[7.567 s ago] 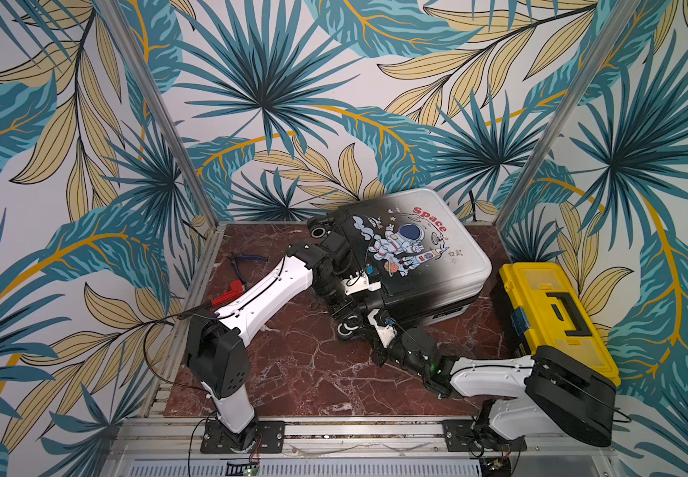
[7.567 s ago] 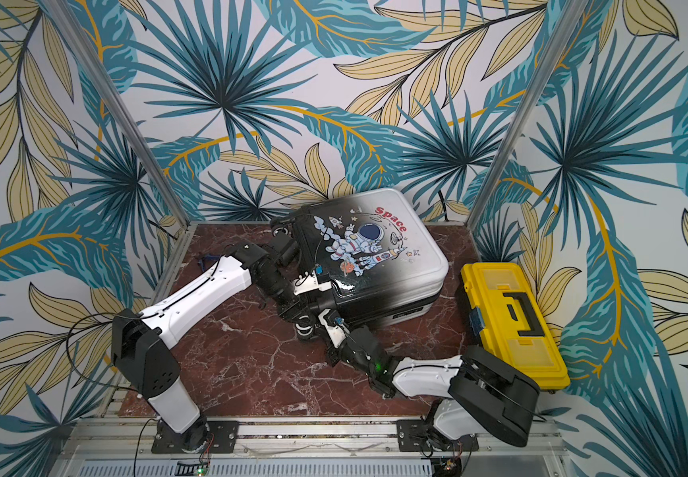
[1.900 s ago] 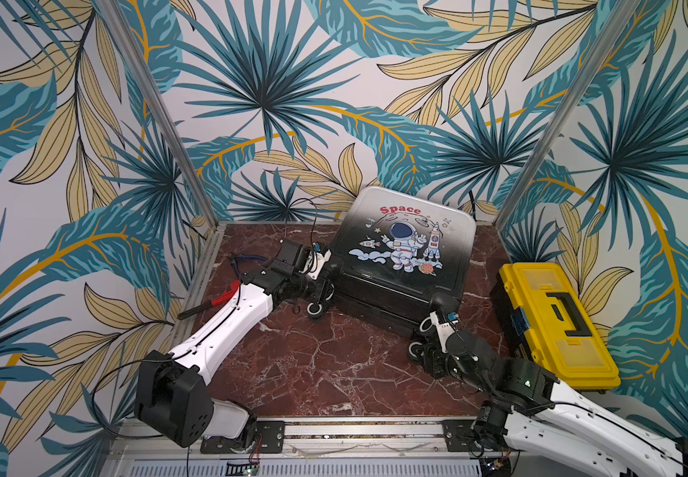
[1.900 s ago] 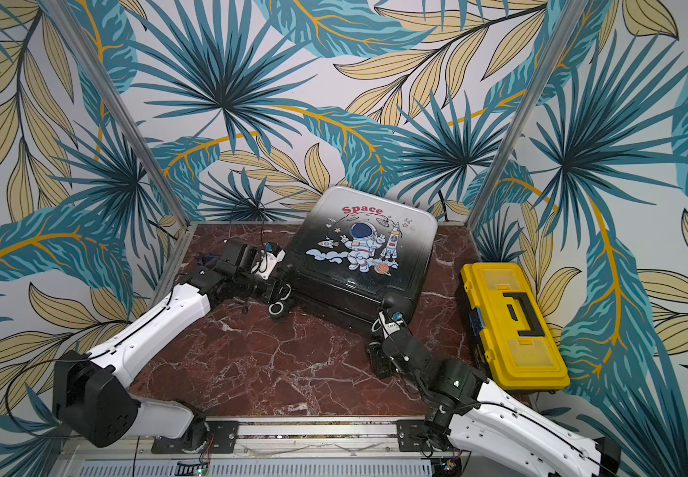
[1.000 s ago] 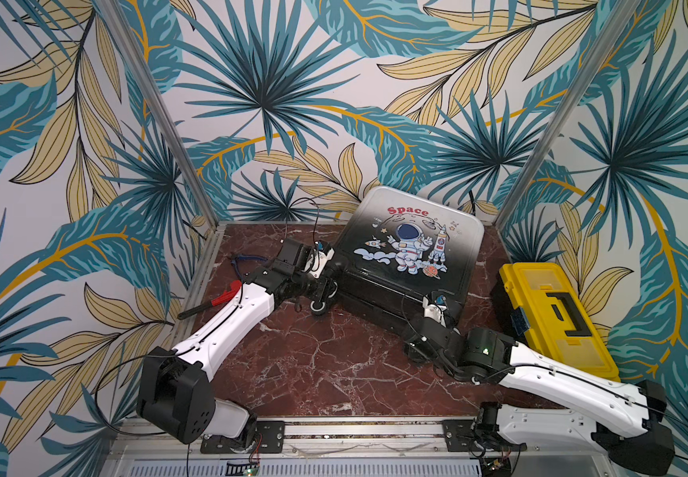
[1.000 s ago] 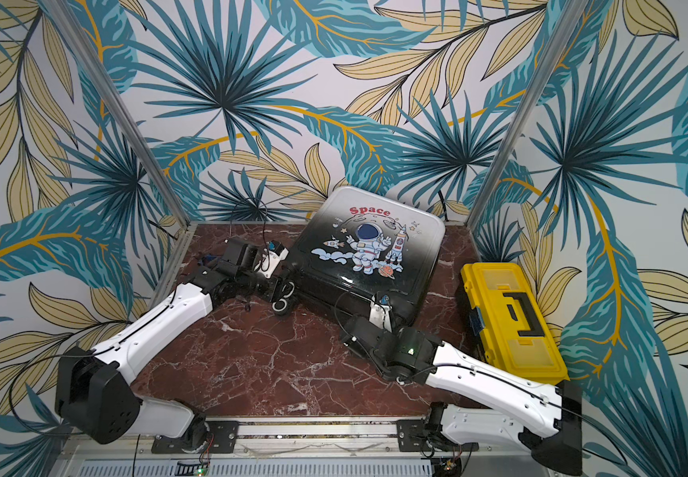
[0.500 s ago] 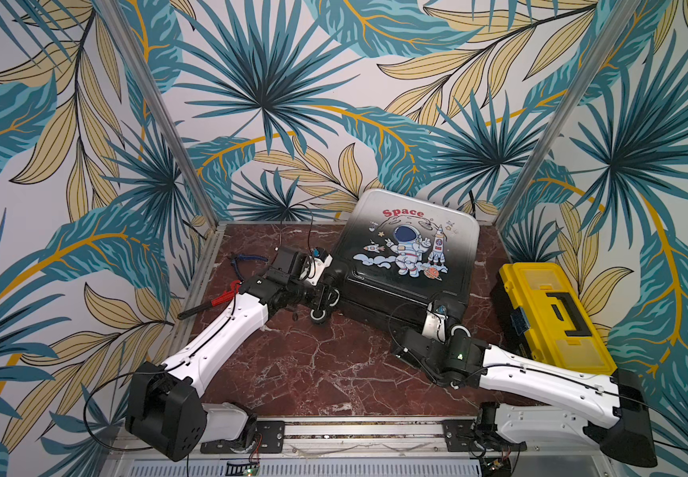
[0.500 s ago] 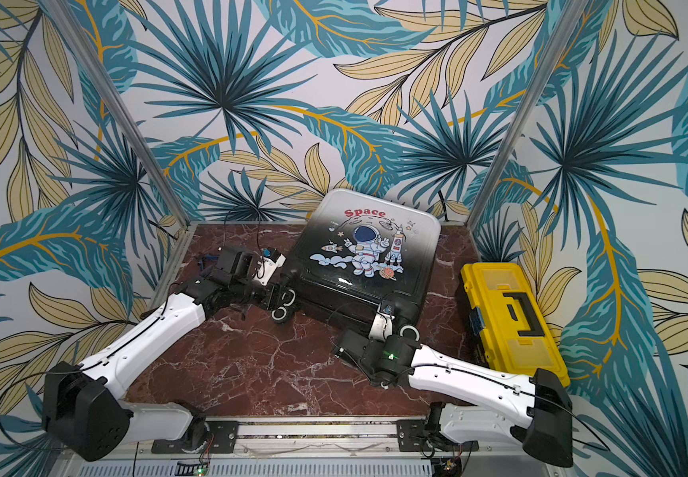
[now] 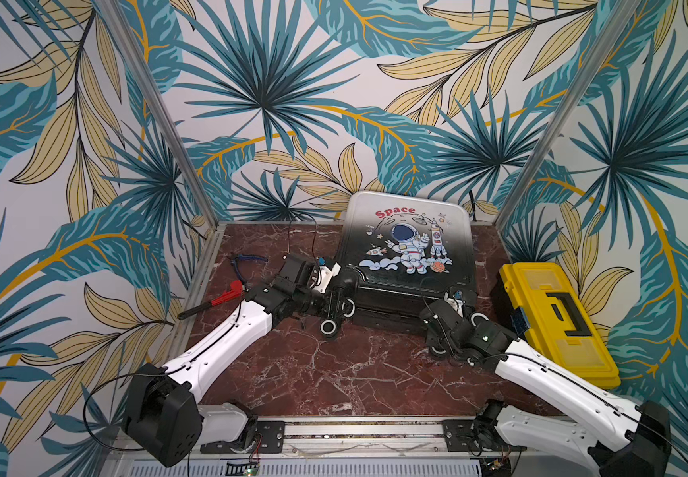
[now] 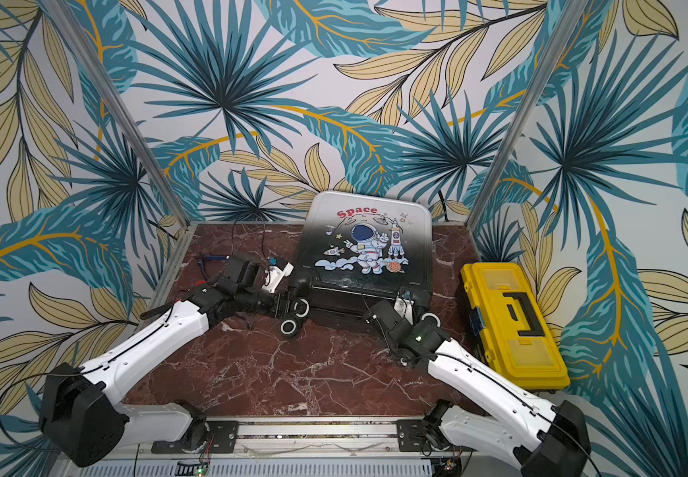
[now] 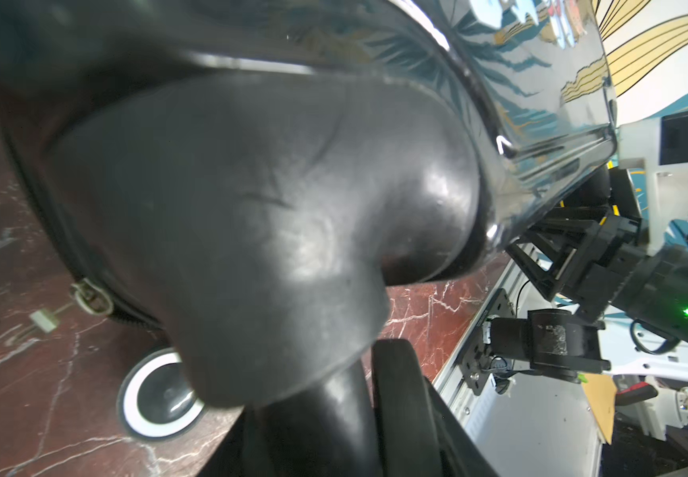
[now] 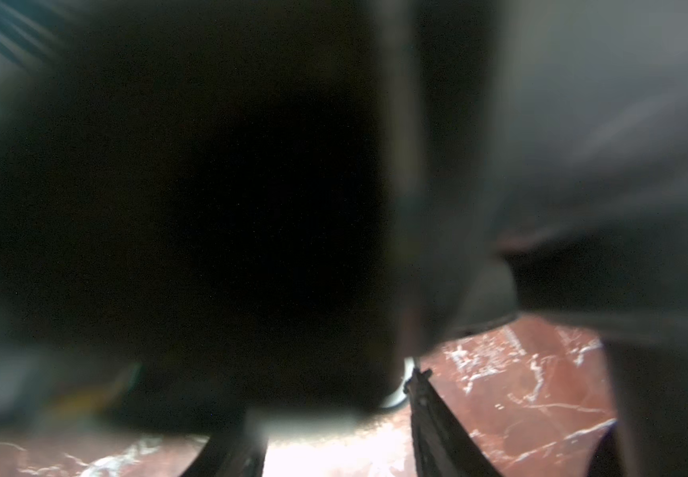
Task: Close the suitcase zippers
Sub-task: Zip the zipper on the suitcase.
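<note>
The suitcase lies flat at the back of the table, astronaut print up, in both top views. My left gripper is shut on the black spinner wheel at its front left corner; the wheel's stem fills the gap between the jaws in the left wrist view. That view shows the zippers as a metal slider on the black seam, its pull tab hanging toward the table. My right gripper is at the front right corner wheel. In the blurred right wrist view a dark mass fills its jaws.
A yellow toolbox stands right of the suitcase, close to my right arm. A red-handled tool and blue-handled pliers lie at the left edge. Metal frame posts and leaf-patterned walls enclose the marble table.
The suitcase has turned until its front edge lies nearly square to me. My right gripper moved back and right with the front right corner. The left gripper kept its hold on the wheel.
</note>
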{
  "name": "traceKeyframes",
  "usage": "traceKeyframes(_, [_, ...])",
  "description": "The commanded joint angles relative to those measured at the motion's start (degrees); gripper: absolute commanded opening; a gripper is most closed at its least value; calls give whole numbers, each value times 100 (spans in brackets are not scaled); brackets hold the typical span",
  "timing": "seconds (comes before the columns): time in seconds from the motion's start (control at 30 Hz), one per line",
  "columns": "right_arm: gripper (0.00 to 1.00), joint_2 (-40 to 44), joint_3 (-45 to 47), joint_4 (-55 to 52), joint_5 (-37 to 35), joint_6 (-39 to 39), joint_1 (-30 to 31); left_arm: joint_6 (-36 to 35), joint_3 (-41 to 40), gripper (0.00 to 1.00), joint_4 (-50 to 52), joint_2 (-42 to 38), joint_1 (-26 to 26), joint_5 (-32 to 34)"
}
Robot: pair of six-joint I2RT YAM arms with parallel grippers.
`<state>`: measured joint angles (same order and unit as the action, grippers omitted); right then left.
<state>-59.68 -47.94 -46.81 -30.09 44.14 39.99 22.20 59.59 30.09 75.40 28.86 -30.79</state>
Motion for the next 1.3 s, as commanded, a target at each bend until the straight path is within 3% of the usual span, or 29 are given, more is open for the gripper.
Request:
traceKeyframes(0.0, [55, -210, -30, 320, -101, -1273, -518, -958, -22, 21, -627, -150, 125, -195])
traceKeyframes(0.27, [55, -858, -264, 1965, 916, -2485, -1320, -454, 8, 22, -1395, 102, 338, 583])
traceKeyframes(0.4, [56, -1132, -426, 1806, 1223, -2189, -1327, -343, 306, 23, -1618, 363, 473, 900])
traceKeyframes(0.53, [56, -982, -18, 1547, 1457, -1629, -1282, -349, 461, 23, -1703, 502, 532, 958])
traceKeyframes(0.8, [54, -386, 641, 420, 869, -590, -1020, -429, 705, 23, -1714, 695, 537, 820])
traceKeyframes(0.93, [52, -84, 987, 511, 688, -330, -1023, -452, 728, 23, -1717, 744, 548, 730])
traceKeyframes(1.03, [48, -150, 1211, 1004, 297, -415, -1026, -444, 714, 23, -1749, 746, 546, 692])
traceKeyframes(1.27, [43, 419, 1845, 3333, -229, -1075, -1021, -490, 685, 24, -1752, 712, 550, 653])
